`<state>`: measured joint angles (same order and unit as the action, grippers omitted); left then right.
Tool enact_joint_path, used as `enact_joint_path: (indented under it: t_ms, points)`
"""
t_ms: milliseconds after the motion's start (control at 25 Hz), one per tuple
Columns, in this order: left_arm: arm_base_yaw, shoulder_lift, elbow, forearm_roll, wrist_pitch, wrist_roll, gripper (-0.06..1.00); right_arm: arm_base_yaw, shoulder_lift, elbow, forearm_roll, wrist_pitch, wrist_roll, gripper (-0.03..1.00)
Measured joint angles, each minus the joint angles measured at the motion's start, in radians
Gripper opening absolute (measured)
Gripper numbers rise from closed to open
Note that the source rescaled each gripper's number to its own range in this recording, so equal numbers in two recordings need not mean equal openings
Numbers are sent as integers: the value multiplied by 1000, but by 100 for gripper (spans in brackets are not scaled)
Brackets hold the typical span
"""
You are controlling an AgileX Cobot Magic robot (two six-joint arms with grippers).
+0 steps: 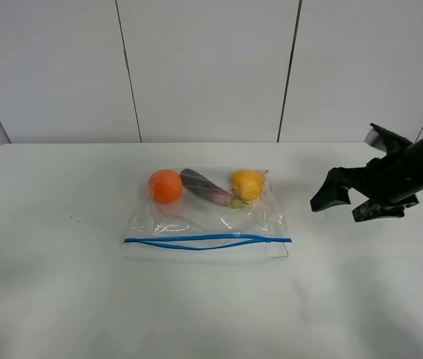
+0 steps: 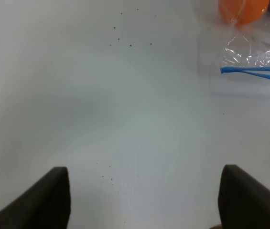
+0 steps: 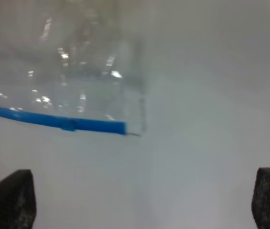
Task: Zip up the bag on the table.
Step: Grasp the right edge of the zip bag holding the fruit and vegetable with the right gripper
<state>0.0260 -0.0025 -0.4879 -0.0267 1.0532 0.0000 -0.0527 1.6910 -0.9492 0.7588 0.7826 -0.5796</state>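
**Both tools spread, bag lying unsealed mid-tabletop**

Right tool hangs over the tabletop on its dark arm, off to the right of the bag and apart from it. Its two fingers stand wide apart with nothing between them. Its wrist camera looks down on the bag's near right corner, where the blue zipper strip ends just short of the clear plastic edge.

Left tool shows only in its own wrist view. Its two dark fingers are spread wide over bare white surface dotted with a few small dark specks, and it holds nothing. The bag's left corner and part of the orange sit well ahead of it.

Lying flat near the middle of the tabletop, the bag has its zipper edge turned toward the front. The strip's two blue tracks run apart along most of their length, meeting at the left end and again near the right end. Through the plastic, along the far side, lie the orange on the left, a purple eggplant in the middle, slanted, and a yellow lemon on the right. The eggplant's stem end lies close to the lemon.
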Motion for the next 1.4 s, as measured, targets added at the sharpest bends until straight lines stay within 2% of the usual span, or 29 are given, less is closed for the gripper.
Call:
enact_joint_path:
  t_ms: [240, 360, 440, 600, 960, 1200, 1400]
  points:
    - [0, 0, 0, 0, 0, 0, 96, 0, 187, -4, 296, 26, -289, 100]
    - [0, 0, 0, 0, 0, 0, 96, 0, 256, -7, 401, 65, -389, 100]
    - [0, 0, 0, 0, 0, 0, 96, 0, 304, -25, 437, 106, -425, 97]
    - [0, 0, 0, 0, 0, 0, 96, 0, 375, -89, 459, 144, -440, 92]
    - [0, 0, 0, 0, 0, 0, 96, 0, 503, -157, 467, 266, -460, 90]
    - [0, 0, 0, 0, 0, 0, 96, 0, 515, -159, 495, 278, -484, 66]
    - [0, 0, 0, 0, 0, 0, 96, 0, 539, -160, 499, 284, -484, 56]
